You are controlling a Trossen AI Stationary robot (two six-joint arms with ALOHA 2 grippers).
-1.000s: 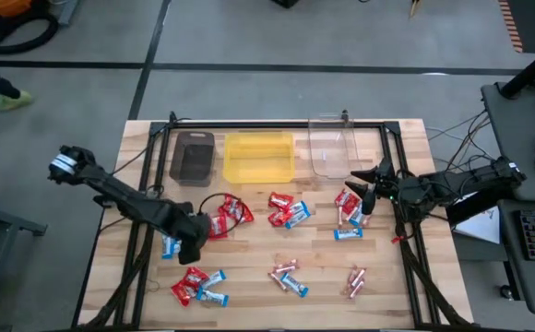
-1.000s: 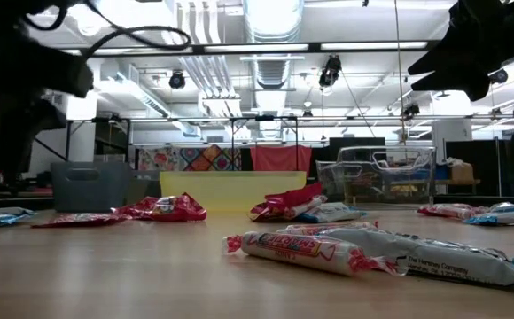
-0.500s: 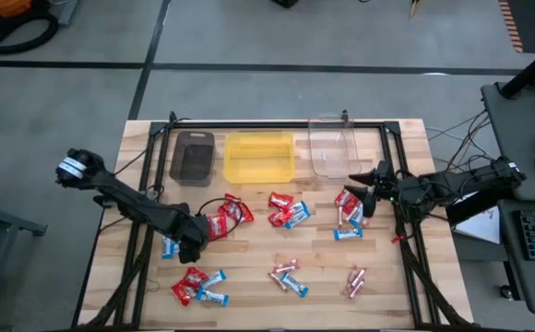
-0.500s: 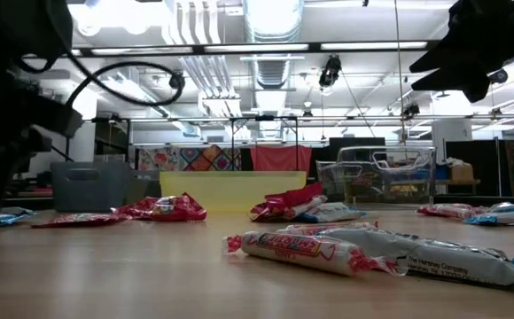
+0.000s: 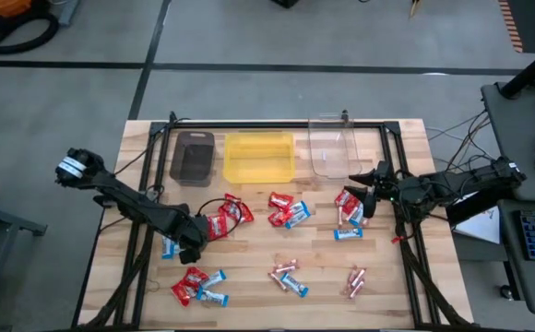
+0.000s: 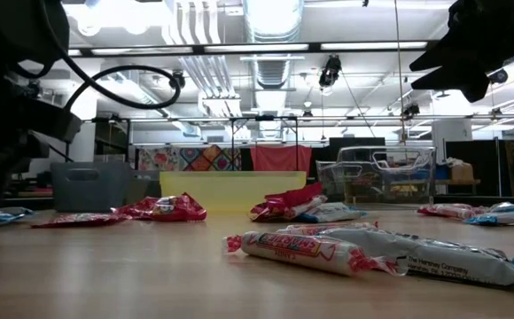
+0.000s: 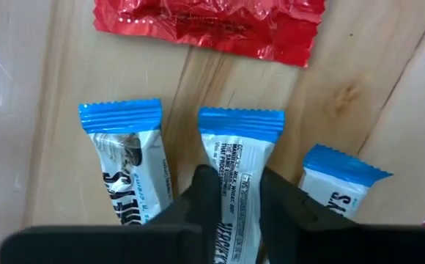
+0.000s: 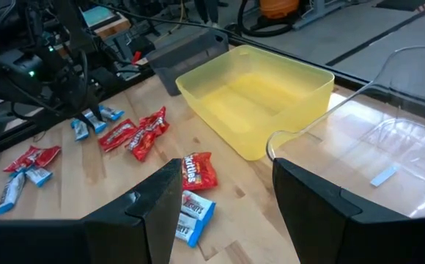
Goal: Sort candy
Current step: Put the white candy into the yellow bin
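Observation:
Three blue-and-white bars lie side by side on the wood at the table's left [image 5: 169, 247], next to a red packet [image 7: 209, 26]. My left gripper [image 5: 190, 251] points straight down over them and is shut on the middle bar [image 7: 240, 158]. More candy lies flat in clusters: red packets [image 5: 231, 214], a middle group [image 5: 286, 210], a right group [image 5: 349, 210] and pink sticks [image 5: 286, 272]. My right gripper [image 8: 227, 198] hangs open above the table's right side [image 5: 369, 189], with nothing between its fingers. My left gripper pinches the middle bar by its two long sides [image 7: 227, 202], about halfway along its length. One finger [image 7: 201, 202] stands on each side. The fingers come from above, pointing down, and lie across the bar. The bar lies flat on the table.
The brown bin [image 5: 192, 157], yellow bin [image 5: 259, 157] and clear bin [image 5: 334, 152] stand in a row at the far edge. A black frame [image 5: 277, 123] runs around the table. Another candy group lies near the front left [image 5: 196, 286], and pink sticks at front right [image 5: 355, 279].
My left gripper has come down toward the table over the blue-and-white bars at the left, still pointing down. The candy lies where it did.

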